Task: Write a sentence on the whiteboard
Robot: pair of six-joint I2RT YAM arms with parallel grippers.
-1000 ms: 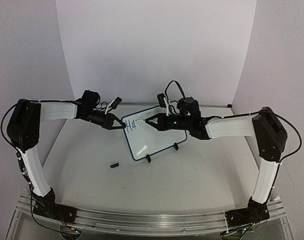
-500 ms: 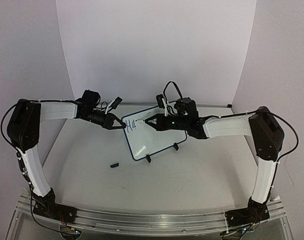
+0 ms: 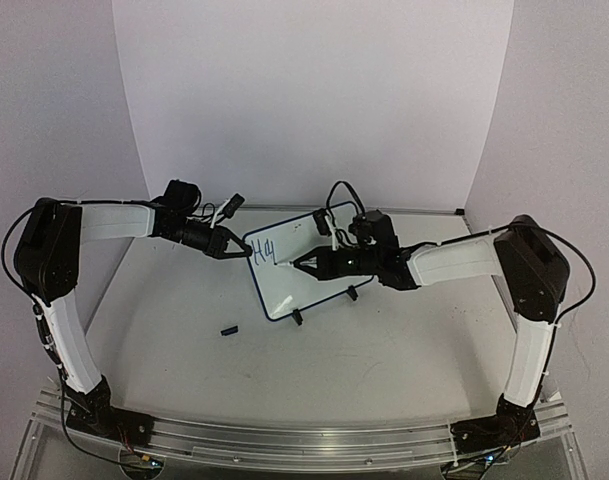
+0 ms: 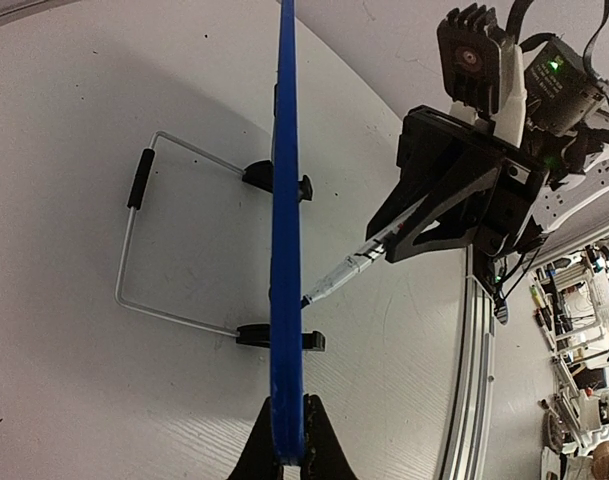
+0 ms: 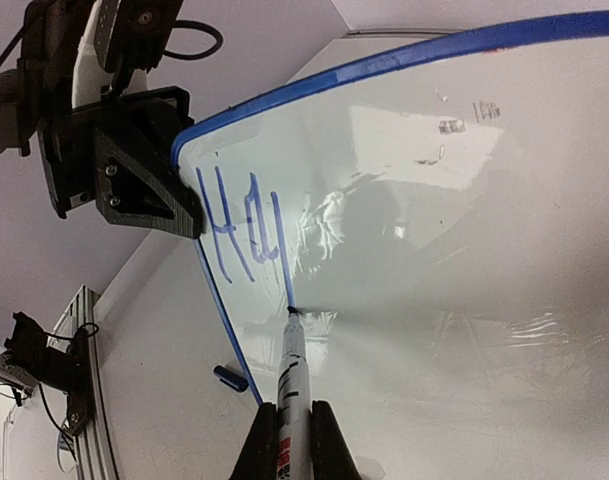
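The whiteboard [image 3: 296,296] stands near the middle of the table [image 3: 404,350], propped up on its two black clip feet [image 4: 276,179], its face tilted back. In the left wrist view it shows edge-on as a thin blue line, with a bent wire stand [image 4: 134,250] lying on the table behind it.

The left gripper [image 3: 242,250] reaches in from 9 o'clock and is pinched shut on the whiteboard's left rim near the upper corner; its two fingers [image 4: 324,455] sit either side of the blue edge.

The right gripper [image 3: 302,265] comes in from 3 o'clock across the whiteboard's face. Its jaws are closed narrow around a slim marker pen [image 5: 292,370], which points toward 9 o'clock in the overhead view. The pen's tip touches the white surface.

The sentence [image 5: 239,235] so far sits at the board's 10 o'clock corner, just beside the left gripper: an "H", an "a", and a third letter with a long downstroke, all in thin dark blue. The pen tip rests at the foot of that downstroke.

A small dark cap [image 3: 228,330] lies on the table at about 8 o'clock from the whiteboard, apart from it.
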